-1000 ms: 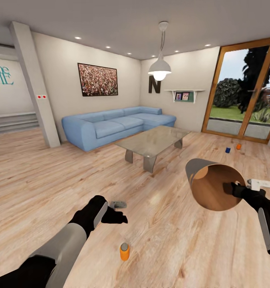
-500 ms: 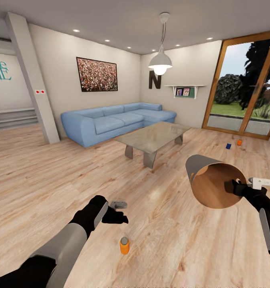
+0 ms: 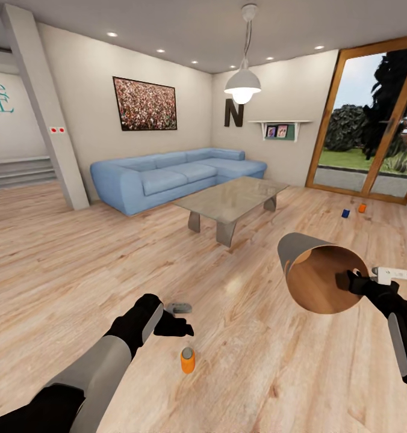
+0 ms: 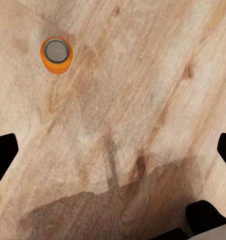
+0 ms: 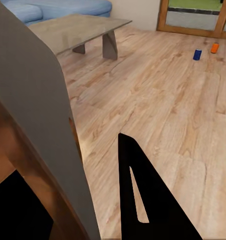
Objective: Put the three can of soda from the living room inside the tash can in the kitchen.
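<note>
Landmark for this record: the glass coffee table (image 3: 230, 201), standing on the light plank floor (image 3: 59, 264) of the living room.

Trash can (image 3: 320, 276): held in the air by the right gripper (image 3: 355, 282), on the robot's side of the table and toward the glass door (image 3: 372, 120). It is tipped over, its brown inside facing the head camera. One finger lies inside the rim and the grey wall passes between the two fingers in the right wrist view (image 5: 37, 125); the jaws are clamped on that wall.

Orange can, nearest (image 3: 187, 360): upright on the floor, well on the robot's side of the table, grey top up. It appears likewise in the left wrist view (image 4: 56, 54), standing free of any contact.

Left gripper (image 3: 174, 317): hovers above the floor between the table and that can, near the can but apart from it. The left wrist view shows its dark fingertips (image 4: 2, 155) at opposite edges of the frame, spread wide with only bare planks between them.

Blue can (image 3: 345, 213) and second orange can (image 3: 362, 208): upright on the floor just beside each other, beyond the table toward the glass door, well apart from both grippers. Both show in the right wrist view, blue (image 5: 197, 54) and orange (image 5: 214, 48).

Blue sofa (image 3: 167, 177): against the wall behind the table.
</note>
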